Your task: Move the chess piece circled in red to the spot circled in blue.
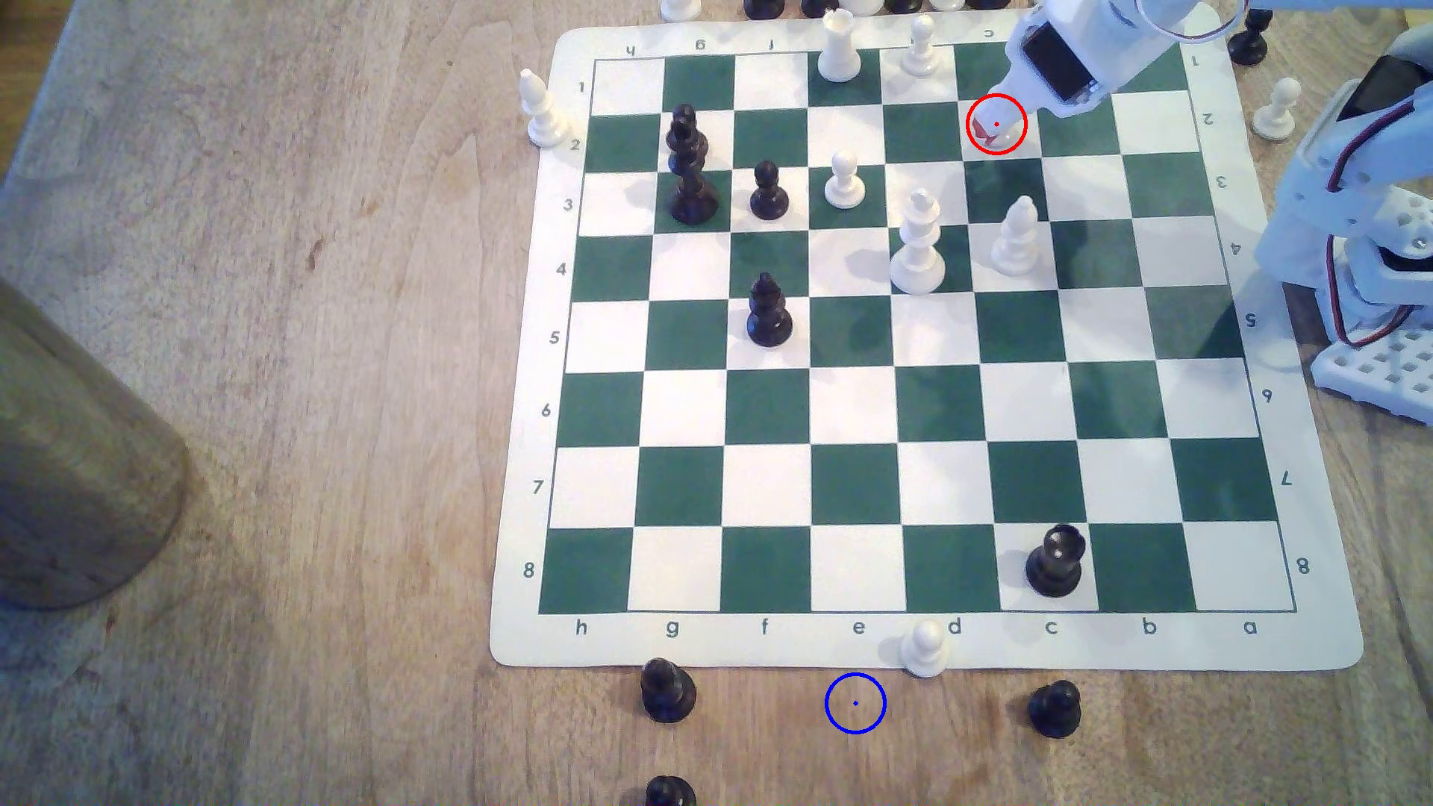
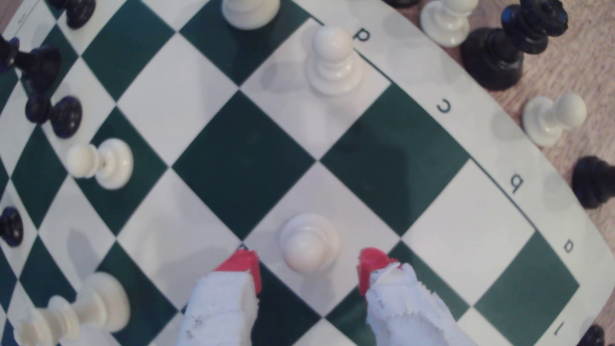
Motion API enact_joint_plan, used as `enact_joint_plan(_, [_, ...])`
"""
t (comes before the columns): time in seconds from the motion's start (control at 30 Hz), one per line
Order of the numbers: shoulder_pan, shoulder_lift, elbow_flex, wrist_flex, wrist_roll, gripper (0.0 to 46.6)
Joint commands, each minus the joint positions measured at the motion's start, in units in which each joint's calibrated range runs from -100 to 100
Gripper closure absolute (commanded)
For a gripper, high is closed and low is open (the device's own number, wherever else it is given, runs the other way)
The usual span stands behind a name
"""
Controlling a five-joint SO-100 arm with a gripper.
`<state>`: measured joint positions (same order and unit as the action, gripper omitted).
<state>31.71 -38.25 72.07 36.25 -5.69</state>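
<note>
The chess piece [image 2: 309, 243], a small white pawn with a ball head, stands on a white square of the green-and-white board [image 1: 853, 480]. In the exterior view the red circle rings the chess piece [image 1: 1003, 139] near the board's far right, mostly hidden by the arm's tip. My gripper [image 2: 308, 262] is open, its red-tipped fingers [image 2: 244, 262] on either side of the pawn with a gap on each side. In the exterior view my gripper [image 1: 995, 128] reaches down into the red circle. The spot [image 1: 855, 703] is a blue circle on bare wood just off the board's near edge.
A white pawn [image 1: 924, 647] stands on the mat's near edge close to the spot, with black pawns [image 1: 668, 690] [image 1: 1054, 707] on either side. A white bishop [image 1: 1017, 236] and white king [image 1: 919, 244] stand just in front of the gripper. The arm's base [image 1: 1380, 310] is at the exterior view's right.
</note>
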Motion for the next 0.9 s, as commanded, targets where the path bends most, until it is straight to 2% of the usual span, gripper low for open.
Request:
enact_joint_plan(0.0, [-0.39, 1.07, -1.36, -2.43, 0.1, 32.6])
enact_joint_plan(0.7, [-1.95, 4.38, -0.9, -7.34, -0.39, 34.4])
enact_joint_plan(0.87, [-1.95, 4.72, -0.9, -7.67, -0.34, 37.2])
